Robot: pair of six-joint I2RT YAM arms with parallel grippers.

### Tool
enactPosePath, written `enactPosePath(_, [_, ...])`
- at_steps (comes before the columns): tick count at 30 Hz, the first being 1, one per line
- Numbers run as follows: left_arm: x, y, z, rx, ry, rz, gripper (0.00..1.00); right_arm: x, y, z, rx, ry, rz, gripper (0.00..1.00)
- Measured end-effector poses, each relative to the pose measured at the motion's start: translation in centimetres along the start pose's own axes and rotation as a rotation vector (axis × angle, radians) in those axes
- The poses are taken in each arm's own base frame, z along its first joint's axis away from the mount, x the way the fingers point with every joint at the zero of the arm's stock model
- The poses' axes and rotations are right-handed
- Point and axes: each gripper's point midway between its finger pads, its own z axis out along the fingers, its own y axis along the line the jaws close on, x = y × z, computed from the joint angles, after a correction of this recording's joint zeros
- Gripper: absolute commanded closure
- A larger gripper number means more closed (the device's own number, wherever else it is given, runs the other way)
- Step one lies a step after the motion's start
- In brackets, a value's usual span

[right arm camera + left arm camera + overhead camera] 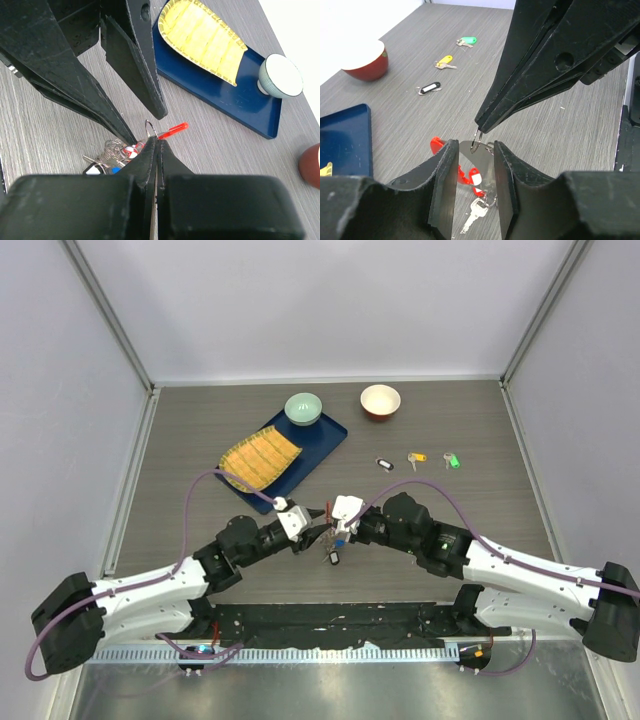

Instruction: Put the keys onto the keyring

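Right tool (156,145) is pinching shut on the keyring (332,545), which is hanging over the middle of the tabletop (180,430). Left tool (475,150) is straddling its silver ring, jaws apart, grip not discernible. Black key (384,463), yellow key (417,457) and green key (452,461) are lying loose in a row, well apart from it, none threaded yet. Blue tray (325,435) is carrying a yellow mat (262,457) and an empty green bowl (303,408); red bowl (380,400) is standing empty.
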Motion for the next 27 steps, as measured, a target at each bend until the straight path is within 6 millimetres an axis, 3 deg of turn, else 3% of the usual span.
enactPosePath(27, [0.17, -0.15, 0.91, 0.019, 0.05, -0.011, 0.86, 0.15, -0.01, -0.03, -0.002, 0.006, -0.01, 0.99])
